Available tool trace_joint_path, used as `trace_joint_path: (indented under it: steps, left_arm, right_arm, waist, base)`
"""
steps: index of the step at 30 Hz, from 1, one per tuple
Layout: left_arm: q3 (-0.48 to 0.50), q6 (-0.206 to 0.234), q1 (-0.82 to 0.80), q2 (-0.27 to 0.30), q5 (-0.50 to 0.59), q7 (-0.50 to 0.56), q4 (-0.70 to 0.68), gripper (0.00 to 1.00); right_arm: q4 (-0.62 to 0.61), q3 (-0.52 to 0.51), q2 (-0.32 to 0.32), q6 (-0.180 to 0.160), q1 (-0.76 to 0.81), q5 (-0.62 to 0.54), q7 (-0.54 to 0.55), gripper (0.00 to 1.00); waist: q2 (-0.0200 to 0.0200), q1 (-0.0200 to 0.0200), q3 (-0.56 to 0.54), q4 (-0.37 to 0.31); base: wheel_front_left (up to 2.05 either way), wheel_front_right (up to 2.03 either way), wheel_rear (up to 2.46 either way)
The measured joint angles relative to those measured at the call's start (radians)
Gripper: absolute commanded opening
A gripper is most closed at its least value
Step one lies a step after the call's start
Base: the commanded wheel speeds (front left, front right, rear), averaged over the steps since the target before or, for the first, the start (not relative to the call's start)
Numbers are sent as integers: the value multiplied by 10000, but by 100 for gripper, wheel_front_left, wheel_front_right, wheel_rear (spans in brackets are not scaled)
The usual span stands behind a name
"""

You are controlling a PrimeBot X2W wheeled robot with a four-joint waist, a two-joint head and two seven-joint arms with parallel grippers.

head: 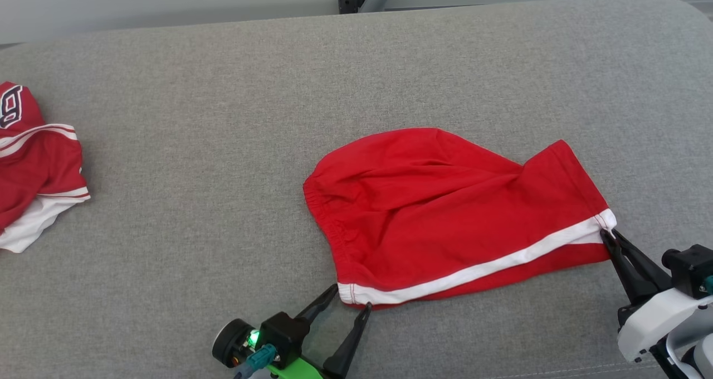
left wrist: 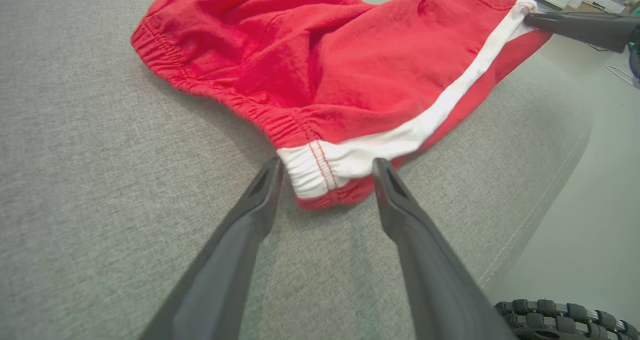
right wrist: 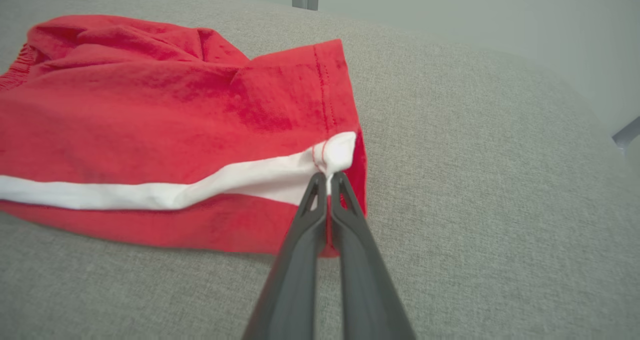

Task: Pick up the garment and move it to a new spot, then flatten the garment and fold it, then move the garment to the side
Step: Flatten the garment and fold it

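Now at the flatten step, judging by the layout: red shorts (head: pixel 445 212) lie mid-cushion (head: pixel 223 117), mostly spread but wrinkled and bunched across the middle. The waistband (head: pixel 323 212) is at the robot's left and the leg hem at its right. The white stripe (head: pixel 473 270) runs along the near edge.

Right gripper (head: pixel 607 237) is pinched tight on the hem corner, right where the stripe ends. Cloth is clamped between the fingertips.

Left gripper (head: pixel 351 296) is spread wide, holding nothing. Its fingers straddle the waistband corner at the stripe's other end, with the tips just beside or brushing the cloth; contact is hard to confirm.

Next move probably calls for the left to close on that waistband corner, low enough to catch both layers. Then both arms pull apart along the stripe to tension the near edge and smooth the bunching. Folding looks not yet started.

Second garment (head: pixel 33 161), red and white, sits well apart at far left, uninvolved.
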Motion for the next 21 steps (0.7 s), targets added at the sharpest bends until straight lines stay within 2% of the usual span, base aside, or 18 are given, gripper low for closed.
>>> trace_joint_path:
  steps: [1,2,11,21]
  left_arm:
    - [-92,0,-29,21,-67,0,-13,13]
    - [-222,0,-58,63,-201,0,17,0]
    - [-383,0,-79,460,-957,0,-385,0]
    - [161,0,-206,876,-1962,0,-2184,0]
  right_arm:
    - [0,8,-4,0,17,-2,12,0]
    - [-2,13,-4,0,22,-4,13,0]
    - [-67,-61,17,0,105,10,-29,0]
    - [-849,-454,8,0,-198,779,-299,0]
  waist:
    - [0,0,-21,-11]
    - [0,0,-39,-22]
    - [0,0,-368,-55]
    - [0,0,-819,-167]
  base:
    - [0,0,0]
    - [0,0,0]
    - [0,0,0]
    - [0,0,0]
